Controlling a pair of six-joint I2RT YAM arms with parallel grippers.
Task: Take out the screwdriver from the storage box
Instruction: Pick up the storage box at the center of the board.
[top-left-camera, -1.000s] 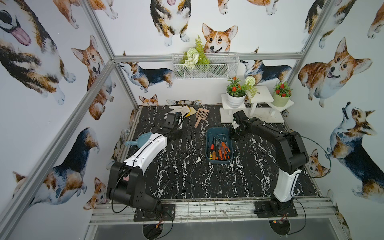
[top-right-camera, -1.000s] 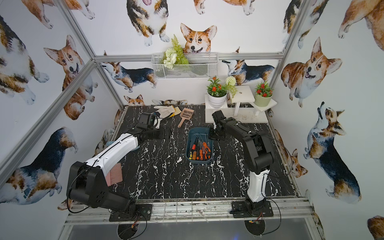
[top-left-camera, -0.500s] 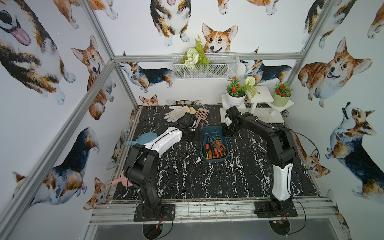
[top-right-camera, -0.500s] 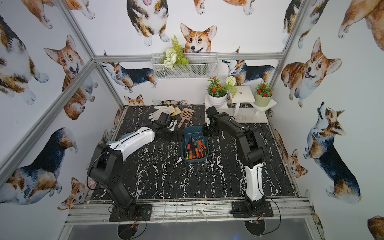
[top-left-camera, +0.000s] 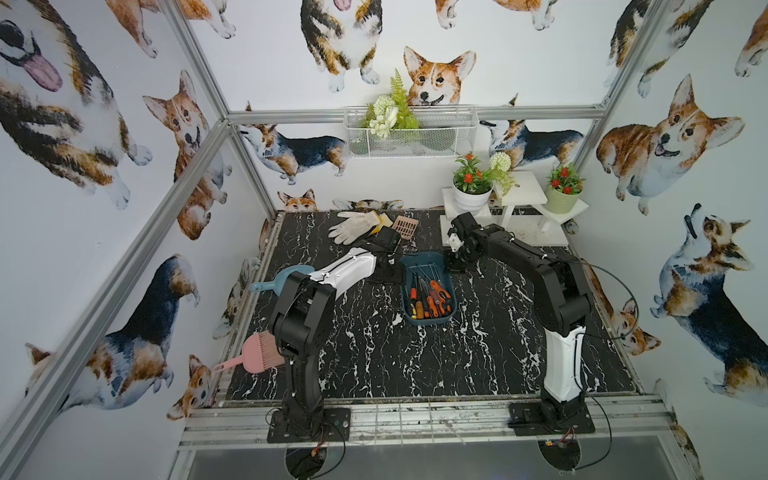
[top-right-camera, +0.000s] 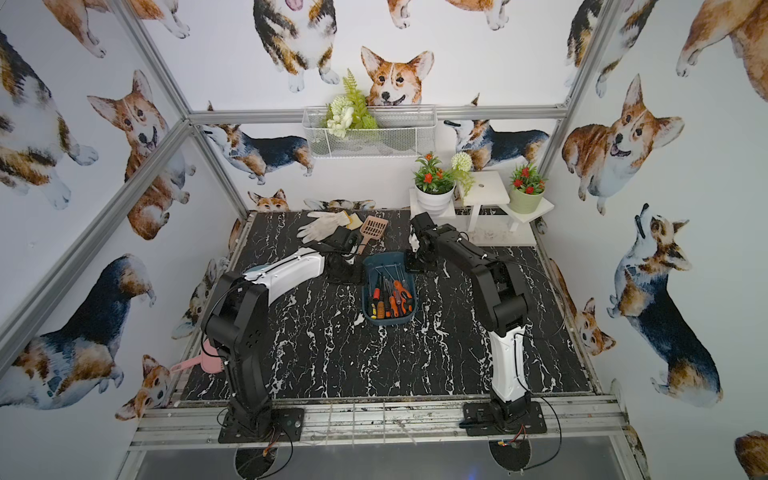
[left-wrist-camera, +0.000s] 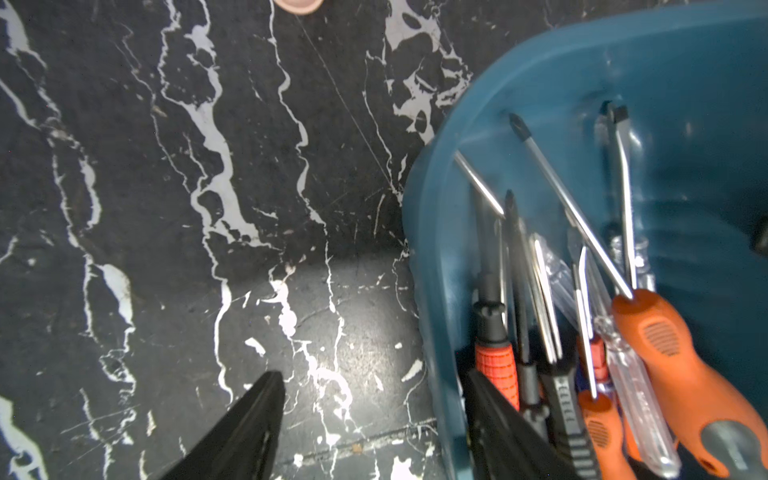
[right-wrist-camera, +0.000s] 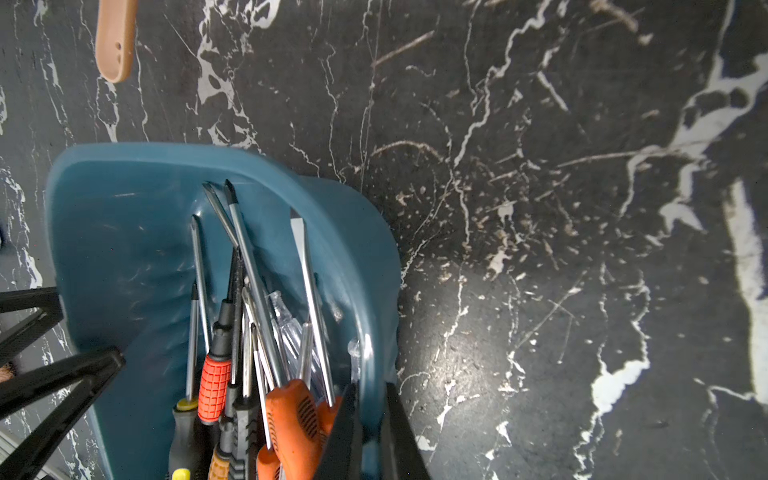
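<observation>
At the right-hand wall of the storage box (right-wrist-camera: 124, 249), toward its far end: right end effector (right-wrist-camera: 372, 401), pinched narrow on that wall, one finger (right-wrist-camera: 343, 424) inside, its mate outside over the counter (right-wrist-camera: 582, 208). Across the box: left end effector (left-wrist-camera: 376, 415), spread wide and astride the left-hand wall, one finger (left-wrist-camera: 257, 415) outside above the marble, its partner down inside beside a black-and-orange handle; contact with the wall not discernible. Between the two: screwdrivers (right-wrist-camera: 291, 415), all lying heaped inside the box, steel shafts aimed at the far end, orange, black and clear handles bunched toward the near end. Seen in a top view: storage box (top-left-camera: 422, 258) flat and lengthwise on the black, white-veined counter, about midway across it, both end effectors low at its far half. Farther back, near the rear wall: white glove (top-left-camera: 353, 226) and tan slotted scoop (top-left-camera: 405, 226), near each other. Out at the left edge: light blue scoop (top-left-camera: 291, 275) and, nearer the front, pink brush (top-left-camera: 259, 353). Rear right corner: potted plants (top-left-camera: 471, 189) on white stands (top-left-camera: 523, 193).
</observation>
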